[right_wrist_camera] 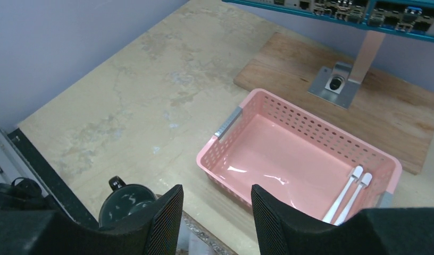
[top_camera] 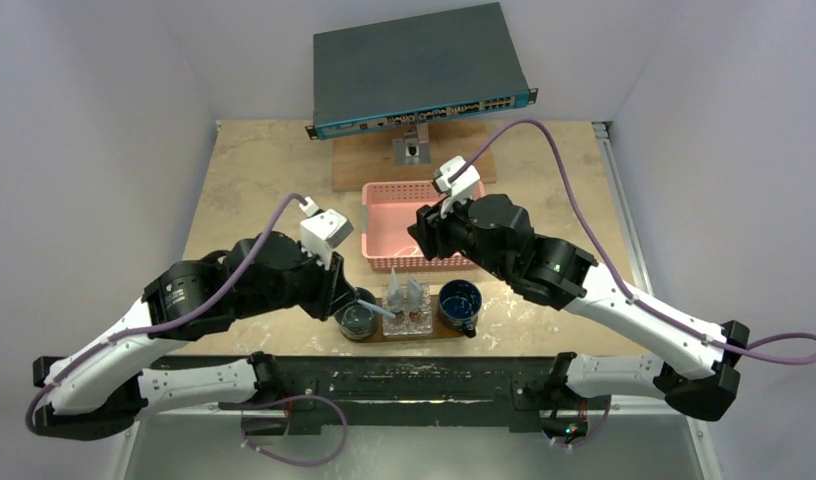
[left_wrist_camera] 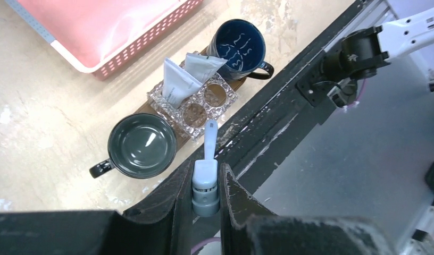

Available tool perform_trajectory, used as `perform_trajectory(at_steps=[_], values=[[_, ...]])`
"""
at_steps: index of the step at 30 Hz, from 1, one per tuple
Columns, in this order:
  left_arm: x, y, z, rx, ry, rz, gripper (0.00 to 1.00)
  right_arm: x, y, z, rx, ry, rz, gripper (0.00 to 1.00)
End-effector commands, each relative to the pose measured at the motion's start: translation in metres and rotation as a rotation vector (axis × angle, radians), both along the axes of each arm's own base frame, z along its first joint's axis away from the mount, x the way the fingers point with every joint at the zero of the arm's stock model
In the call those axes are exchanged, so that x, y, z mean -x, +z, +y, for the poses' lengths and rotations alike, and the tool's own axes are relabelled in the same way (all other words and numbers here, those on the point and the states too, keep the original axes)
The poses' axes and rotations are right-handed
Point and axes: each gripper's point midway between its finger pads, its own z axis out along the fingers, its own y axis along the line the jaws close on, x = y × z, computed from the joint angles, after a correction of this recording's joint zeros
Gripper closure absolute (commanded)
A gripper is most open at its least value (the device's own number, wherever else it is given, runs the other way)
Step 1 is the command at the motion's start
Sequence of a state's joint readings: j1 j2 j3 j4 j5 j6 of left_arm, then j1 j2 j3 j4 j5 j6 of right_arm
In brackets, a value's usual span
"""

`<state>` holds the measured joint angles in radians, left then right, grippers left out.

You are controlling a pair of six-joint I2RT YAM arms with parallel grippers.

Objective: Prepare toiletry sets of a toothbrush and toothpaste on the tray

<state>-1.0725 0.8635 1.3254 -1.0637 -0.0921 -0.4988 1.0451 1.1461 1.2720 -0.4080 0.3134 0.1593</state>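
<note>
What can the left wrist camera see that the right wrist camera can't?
Only the left wrist camera shows a toothbrush pinched in its own jaws, and the whole of two silvery tubes leaning in a clear holder, with a grey mug and a blue mug either side. Only the right wrist camera shows two toothbrushes lying in one corner of the pink basket, plus a wooden board and metal stand behind it. Both show that basket. The right view also catches one dark mug, but I can't tell which.
</note>
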Motion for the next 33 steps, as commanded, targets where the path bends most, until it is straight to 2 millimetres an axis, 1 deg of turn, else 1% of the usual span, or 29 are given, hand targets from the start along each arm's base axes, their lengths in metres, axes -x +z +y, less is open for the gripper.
perform_trajectory(at_steps=[1, 5, 11, 16, 24, 29, 33], values=[[-0.012, 0.015, -0.003, -0.039, 0.081, -0.098, 1.0, -0.014, 0.0, -0.018, -0.049, -0.095, 0.025, 0.48], [-0.008, 0.009, -0.013, -0.088, 0.086, -0.12, 1.0, -0.027, -0.01, -0.031, -0.046, -0.149, 0.042, 0.48], [-0.004, -0.005, -0.024, -0.167, 0.101, -0.138, 1.0, -0.033, -0.021, -0.041, -0.053, -0.173, 0.054, 0.48], [-0.005, -0.008, -0.027, -0.2, 0.117, -0.154, 1.0, -0.034, -0.029, -0.044, -0.051, -0.176, 0.064, 0.48], [-0.003, -0.016, -0.041, -0.202, 0.097, -0.138, 1.0, -0.033, -0.036, -0.05, -0.055, -0.184, 0.076, 0.48], [-0.002, -0.024, -0.052, -0.206, 0.079, -0.127, 1.0, -0.032, -0.039, -0.052, -0.054, -0.183, 0.079, 0.47], [-0.002, -0.033, -0.056, -0.234, 0.076, -0.125, 1.0, -0.032, -0.041, -0.052, -0.05, -0.184, 0.083, 0.47]])
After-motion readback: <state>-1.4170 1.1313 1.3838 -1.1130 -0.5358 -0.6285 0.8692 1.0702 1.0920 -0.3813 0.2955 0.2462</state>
